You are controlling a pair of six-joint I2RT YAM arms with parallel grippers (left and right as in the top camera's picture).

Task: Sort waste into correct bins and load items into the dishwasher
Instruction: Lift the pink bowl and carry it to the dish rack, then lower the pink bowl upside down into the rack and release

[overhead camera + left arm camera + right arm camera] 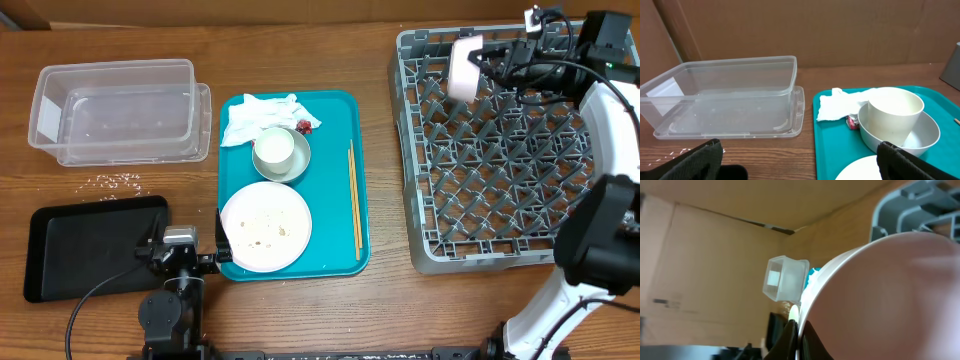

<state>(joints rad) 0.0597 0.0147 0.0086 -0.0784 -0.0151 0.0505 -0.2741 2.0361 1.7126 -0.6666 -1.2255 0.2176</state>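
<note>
Spreading across a wooden table are a clear plastic tub (115, 110) at far left, a black tray (90, 245) nearer, and a teal tray (330, 120) holding a crumpled napkin (255, 115), a cup (274, 147) inside a metal bowl (303, 162), a plate (265, 227) and chopsticks (354, 200). A grey dish rack (500, 180) fills the right side. A white bowl (464, 65) hangs over the rack's far left corner, tipped on edge, its long side running far to near. The right gripper (797, 330) pinches its rim, the arm arching up from the near right corner. The left gripper (800, 162) hovers well above the table beside the teal tray, fingers spread wide
</note>
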